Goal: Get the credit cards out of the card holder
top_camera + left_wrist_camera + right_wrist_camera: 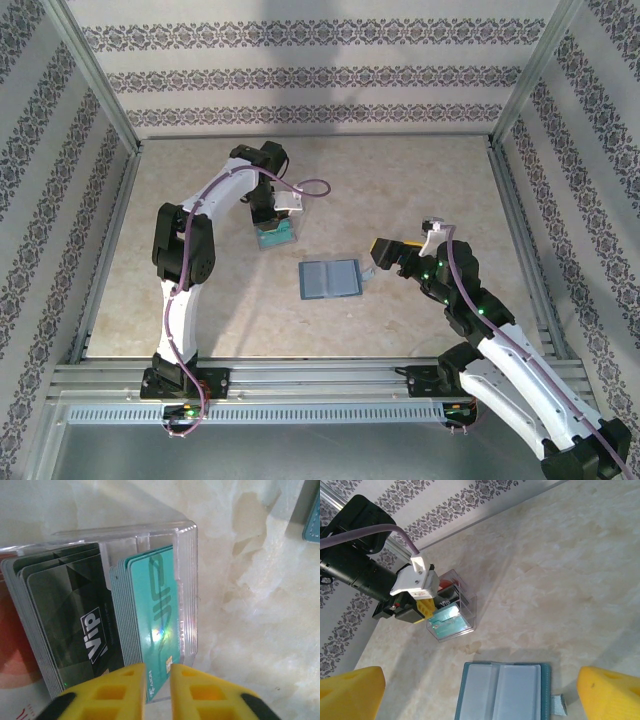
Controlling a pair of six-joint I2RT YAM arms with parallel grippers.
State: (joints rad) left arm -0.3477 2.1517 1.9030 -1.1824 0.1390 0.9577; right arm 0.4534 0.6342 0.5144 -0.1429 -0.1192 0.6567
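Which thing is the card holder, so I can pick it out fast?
Find the middle of the beige table. Flat there, just beside the right arm's open fingers, lies the card holder: a blue-grey bifold spread into two panels. Unlike the clear box of upright cards nearby, it is opaque and flat.

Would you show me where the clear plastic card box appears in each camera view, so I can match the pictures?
Top external: the clear card box is left of centre, under the left gripper, up-left of the card holder.
Left wrist: centre, just beyond the left gripper.
Right wrist: left of centre, above the card holder.
Shared landmark: the left gripper, tips at the box.
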